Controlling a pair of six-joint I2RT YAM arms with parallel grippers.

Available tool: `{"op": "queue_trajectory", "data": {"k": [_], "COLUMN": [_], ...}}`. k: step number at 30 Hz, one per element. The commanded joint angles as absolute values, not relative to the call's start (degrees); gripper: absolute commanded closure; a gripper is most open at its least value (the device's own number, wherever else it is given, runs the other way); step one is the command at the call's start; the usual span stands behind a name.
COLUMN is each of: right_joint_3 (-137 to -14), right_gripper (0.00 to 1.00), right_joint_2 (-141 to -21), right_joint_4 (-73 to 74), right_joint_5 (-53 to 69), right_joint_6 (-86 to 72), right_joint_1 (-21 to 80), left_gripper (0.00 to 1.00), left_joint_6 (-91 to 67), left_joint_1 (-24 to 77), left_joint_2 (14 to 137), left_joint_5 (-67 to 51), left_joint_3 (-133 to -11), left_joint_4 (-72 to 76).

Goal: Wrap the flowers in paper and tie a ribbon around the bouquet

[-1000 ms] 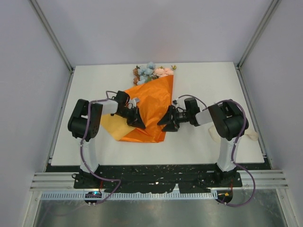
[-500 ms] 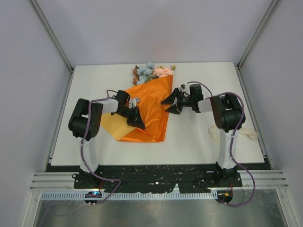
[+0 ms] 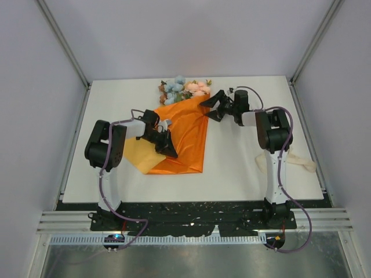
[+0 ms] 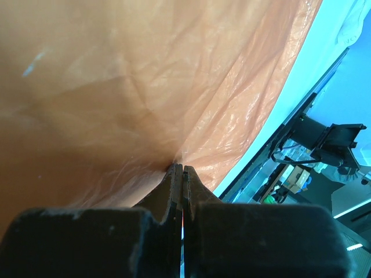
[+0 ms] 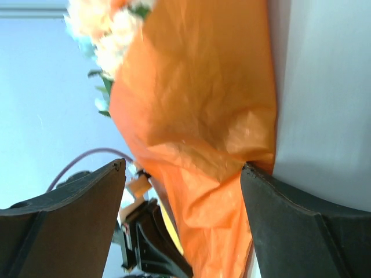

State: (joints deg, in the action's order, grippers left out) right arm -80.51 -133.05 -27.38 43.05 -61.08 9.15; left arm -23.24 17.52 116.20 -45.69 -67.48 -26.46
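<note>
Flowers (image 3: 181, 88): stems hidden under paper (image 3: 188, 130), only blooms vis.

White table (image 3: 243, 168): orange paper (image 3: 186, 139) mid-left, flowers (image 3: 182, 88) at far edge, cream ribbon (image 3: 306, 165) near right edge.

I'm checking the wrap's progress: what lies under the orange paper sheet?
Pale blue, pink and peach artificial flowers poke out past the far edge of the crinkly orange wrapping paper; a yellowish layer shows at its left edge. Stems are covered, so unseen.
</note>
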Motion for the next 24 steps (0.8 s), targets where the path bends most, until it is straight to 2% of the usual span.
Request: {"op": "queue_trajectory", "data": {"k": [1, 6, 10, 13, 17, 20, 24], "right_joint_3": [-86.3, -89.8, -85.6, -79.1, -70.8, -65.7, -61.8], "right_gripper": [0.14, 0.14, 0.15, 0.26, 0.4, 0.45, 0.59], "right_joint_2": [-138.9, -140.6, -135.7, -128.5, -117.6, -110.0, -108.8], "right_joint_4": [-26.7, -26.4, -29.1, -31.6, -25.6, -18.7, -15.0], "right_joint_5": [33.7, 31.3, 35.5, 44.8, 50.0, 48.7, 45.6], "right_joint_6": [-61.0, -60.7, -58.5, -54.2, -47.6, -40.1, -37.3], "right_joint_1": [8.5, 8.5, 8.5, 9.2, 12.2, 15.5, 21.3], "left_gripper": [1.0, 1.0, 1.0, 1.0, 1.0, 1.0, 1.0], "left_joint_6": [-19.0, -17.6, -16.6, -16.3, -17.0, -18.4, -19.2], "left_joint_1": [17.4, 17.4, 17.4, 17.3, 17.1, 17.1, 16.7], "left_joint_2": [119.2, 119.5, 119.9, 119.9, 119.0, 118.3, 117.6], "left_joint_5": [-38.0, -37.7, -37.9, -38.2, -39.9, -41.1, -41.4], "left_joint_3": [-67.7, -68.6, -69.6, -69.8, -69.3, -68.6, -67.2], "left_joint_4": [-30.3, -31.5, -32.3, -32.1, -30.2, -28.3, -26.0]}}
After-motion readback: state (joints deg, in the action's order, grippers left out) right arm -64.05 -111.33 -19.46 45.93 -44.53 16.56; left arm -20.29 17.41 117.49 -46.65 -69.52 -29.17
